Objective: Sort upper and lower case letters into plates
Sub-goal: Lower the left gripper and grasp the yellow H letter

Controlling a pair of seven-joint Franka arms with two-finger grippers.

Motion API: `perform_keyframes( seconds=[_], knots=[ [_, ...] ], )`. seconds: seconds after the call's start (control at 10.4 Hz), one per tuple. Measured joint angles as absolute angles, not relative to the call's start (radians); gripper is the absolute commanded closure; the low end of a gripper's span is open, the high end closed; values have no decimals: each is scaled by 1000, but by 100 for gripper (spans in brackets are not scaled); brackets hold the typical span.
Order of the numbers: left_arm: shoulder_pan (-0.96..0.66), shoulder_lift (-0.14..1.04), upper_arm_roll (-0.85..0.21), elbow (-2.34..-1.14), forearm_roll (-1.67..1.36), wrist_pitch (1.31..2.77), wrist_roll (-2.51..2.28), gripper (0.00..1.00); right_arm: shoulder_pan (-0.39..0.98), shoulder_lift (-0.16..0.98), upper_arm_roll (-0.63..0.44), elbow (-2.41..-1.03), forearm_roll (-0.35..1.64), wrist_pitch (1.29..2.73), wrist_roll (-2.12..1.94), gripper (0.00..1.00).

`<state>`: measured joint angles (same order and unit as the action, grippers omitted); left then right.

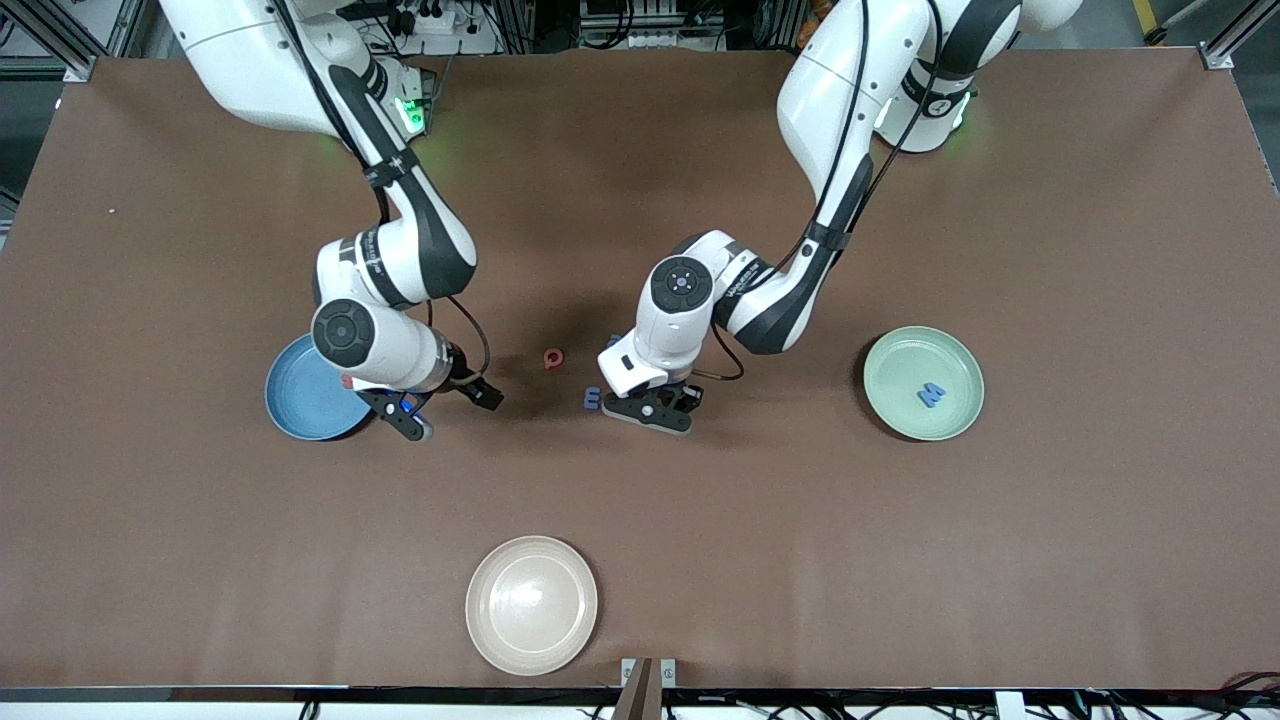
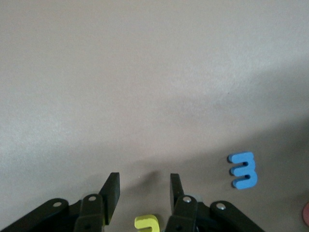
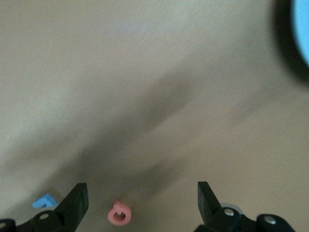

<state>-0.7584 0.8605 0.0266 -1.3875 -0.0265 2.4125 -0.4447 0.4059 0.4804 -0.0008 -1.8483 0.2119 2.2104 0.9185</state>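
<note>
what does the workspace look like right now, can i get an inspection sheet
surface: brown table, flat.
job's things: blue plate partly under the right arm; green plate holds a blue letter; red letter and another blue letter on the table; yellow letter between the left gripper's fingers.
clutter: beige plate nearest the front camera.
grippers: left gripper low over the yellow letter, not gripping it; right gripper open beside the blue plate.
cables: along both arms.
surroundings: metal frame, wiring past the table.
</note>
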Motion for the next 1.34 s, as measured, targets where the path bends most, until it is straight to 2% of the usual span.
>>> perform_keyframes(
  seconds=[0.29,0.67,0.86,1.05,1.34],
  knots=[
    [-748,833,12,-1419,-28,2337,-445,50,462,480,0,-1855,212,2210,920,0],
    [-697,671,-70,-1666,-28,2325,-411,48,470,467,-4,-1878,212,2209,920,0],
    [-696,624,-135,-1741,-16,2325,-369,46,469,462,-5,-1892,212,2210,920,0],
    [-697,615,-193,-1783,103,2325,-345,46,469,460,-6,-1898,212,2210,920,0],
    [-693,615,-205,-1828,205,2327,-255,46,469,458,-7,-1900,212,2211,920,0]
  ],
)
